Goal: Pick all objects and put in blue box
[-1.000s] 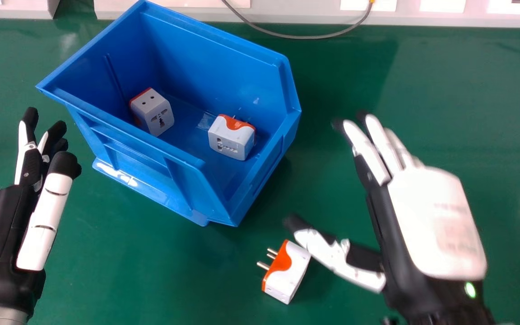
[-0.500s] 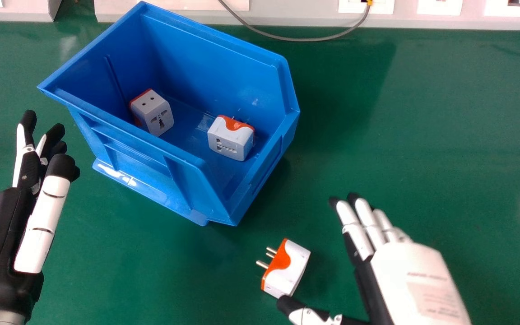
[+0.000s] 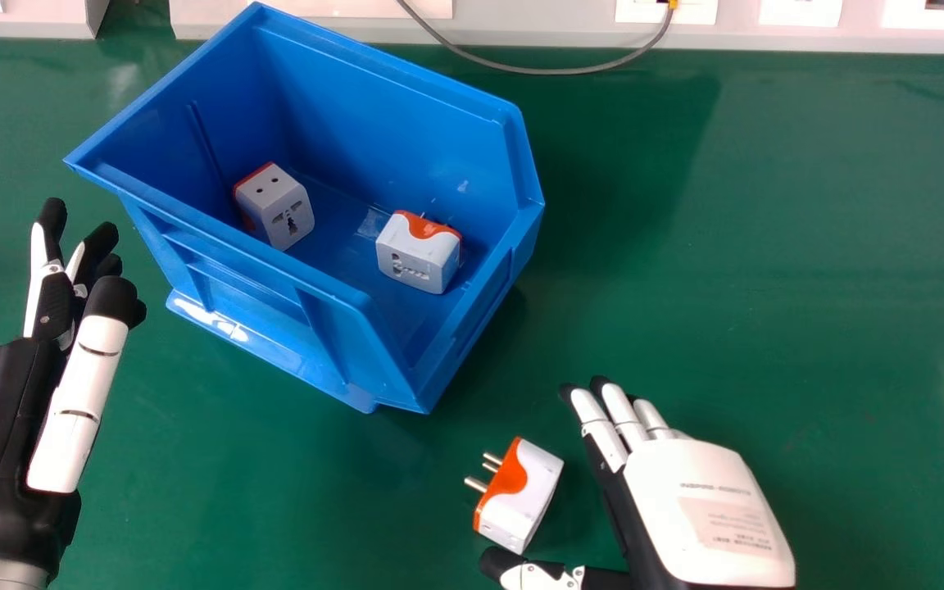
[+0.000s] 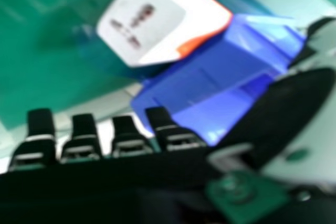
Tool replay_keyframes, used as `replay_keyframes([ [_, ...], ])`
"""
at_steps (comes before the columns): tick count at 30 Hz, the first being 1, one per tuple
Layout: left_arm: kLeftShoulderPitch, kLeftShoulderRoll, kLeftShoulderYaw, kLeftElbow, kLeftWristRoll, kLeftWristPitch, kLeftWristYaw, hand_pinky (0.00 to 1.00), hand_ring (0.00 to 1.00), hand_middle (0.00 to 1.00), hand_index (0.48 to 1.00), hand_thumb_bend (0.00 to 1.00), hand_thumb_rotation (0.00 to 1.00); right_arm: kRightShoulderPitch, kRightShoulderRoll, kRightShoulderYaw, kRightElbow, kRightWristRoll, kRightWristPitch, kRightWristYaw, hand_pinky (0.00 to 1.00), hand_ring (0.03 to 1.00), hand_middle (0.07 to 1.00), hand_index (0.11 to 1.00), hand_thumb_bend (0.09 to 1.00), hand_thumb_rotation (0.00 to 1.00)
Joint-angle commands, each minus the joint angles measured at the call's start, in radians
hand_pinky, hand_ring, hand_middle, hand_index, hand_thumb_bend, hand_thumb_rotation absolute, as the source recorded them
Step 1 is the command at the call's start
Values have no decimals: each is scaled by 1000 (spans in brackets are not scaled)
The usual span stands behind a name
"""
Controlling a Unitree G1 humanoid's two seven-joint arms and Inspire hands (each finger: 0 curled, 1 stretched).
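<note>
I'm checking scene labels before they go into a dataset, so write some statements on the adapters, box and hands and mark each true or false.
1. Two adapters lie inside the blue box. True.
2. The adapter outside the box stands with its prongs pointing straight up. False: it lies with its prongs toward the head view's left.
3. The right hand is to the right of that adapter in the head view. True.
4. The left hand is inside the box. False: it is beside the box, at the head view's left edge.
5. The right hand is holding an adapter. False: its fingers are extended and hold nothing.
</note>
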Motion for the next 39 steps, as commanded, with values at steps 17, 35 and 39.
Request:
replay_keyframes([
  [17,-13,10,6,-20,-8,-5,-1,905,982,987,980,635,959,-117,16,43,114,-96,71,62,840,905,941,915,485,746],
  [35,-10,13,12,-35,-15,16,-5,904,981,987,980,635,959,-220,32,91,189,-138,137,173,802,857,895,853,488,732],
  [39,-10,14,13,-36,-20,18,-7,905,982,987,980,633,958,-237,37,97,201,-145,145,193,778,841,882,827,476,721],
])
